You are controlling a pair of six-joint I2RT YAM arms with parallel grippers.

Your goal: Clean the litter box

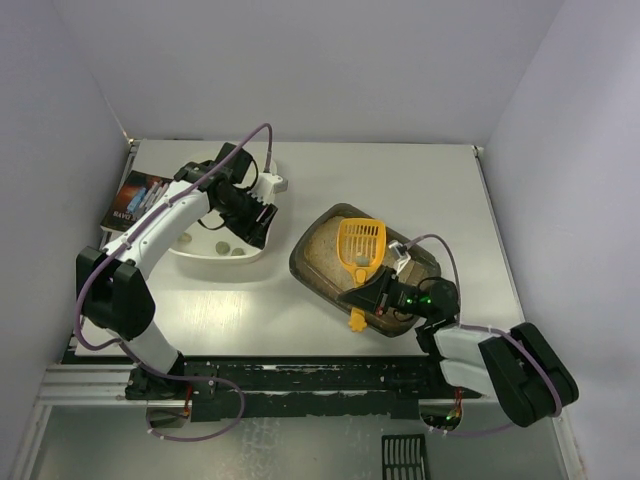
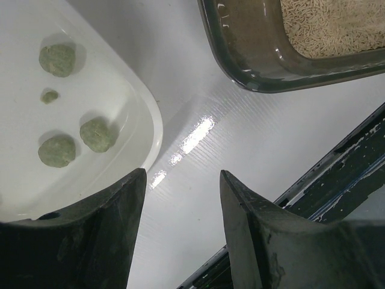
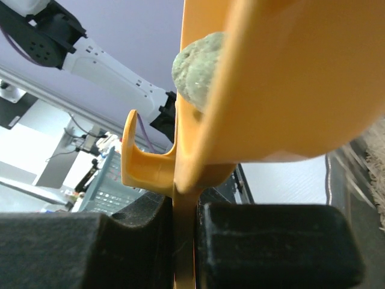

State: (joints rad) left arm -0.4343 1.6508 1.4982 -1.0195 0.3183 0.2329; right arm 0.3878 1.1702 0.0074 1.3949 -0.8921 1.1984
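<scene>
Right gripper (image 1: 368,297) clenched on yellow scoop (image 1: 361,242) handle, one clump (image 3: 195,67) aboard, over litter box (image 1: 305,266); left gripper (image 2: 180,195) spread wide above white tub (image 2: 143,108) rim.

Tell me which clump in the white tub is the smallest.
The tiny clump just below the topmost clump; the other three are much bigger.

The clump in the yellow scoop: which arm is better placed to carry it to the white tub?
Right. The right fingers are shut on the yellow scoop, which holds the clump over the litter box. The left fingers stand open and empty by the white tub.
</scene>
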